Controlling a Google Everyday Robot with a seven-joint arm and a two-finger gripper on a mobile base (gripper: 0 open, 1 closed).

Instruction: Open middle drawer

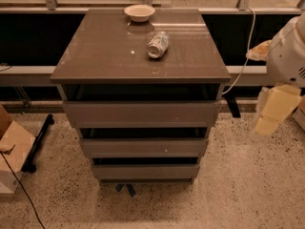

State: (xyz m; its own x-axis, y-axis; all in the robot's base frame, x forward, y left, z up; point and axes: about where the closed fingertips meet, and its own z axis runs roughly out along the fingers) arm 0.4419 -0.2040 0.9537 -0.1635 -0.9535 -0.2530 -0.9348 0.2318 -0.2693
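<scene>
The middle drawer [143,147] is the second of three taupe-grey handleless fronts on the cabinet [119,51], and it sits in line with the other fronts. The taller top front [140,112] is above it and the lowest front [145,171] below it. My gripper [275,111] is a pale yellowish shape hanging under the white arm [288,56] at the right edge. It is right of the cabinet above the height of the cabinet top and touches nothing.
A small bowl [139,12] and a can lying on its side [157,44] rest on the cabinet top. A cable [243,56] hangs at the cabinet's right. A cardboard box [12,149] and a black bar [38,140] lie on the speckled floor at left.
</scene>
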